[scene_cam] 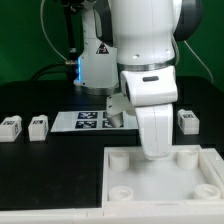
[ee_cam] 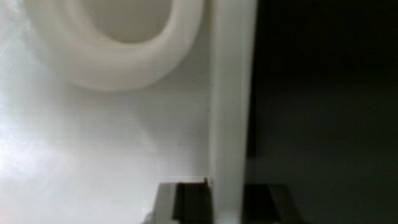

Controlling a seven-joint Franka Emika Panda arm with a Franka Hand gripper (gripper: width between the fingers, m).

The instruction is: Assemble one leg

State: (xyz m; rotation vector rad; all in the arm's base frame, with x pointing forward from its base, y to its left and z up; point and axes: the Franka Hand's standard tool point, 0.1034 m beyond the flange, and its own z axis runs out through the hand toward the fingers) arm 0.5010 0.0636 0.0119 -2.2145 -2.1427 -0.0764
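Observation:
My gripper is down at the far rim of the large white tray. In the wrist view the two dark fingers stand on either side of the tray's upright rim, and the gripper is closed against it. A round corner socket shows on the tray's floor. Small white legs with marker tags lie on the black table: two at the exterior view's left and one at its right. The gripper holds no leg.
The marker board lies flat behind the tray, partly hidden by the arm. The small pale part by the board's right end belongs to my gripper. The tray has round sockets at its corners.

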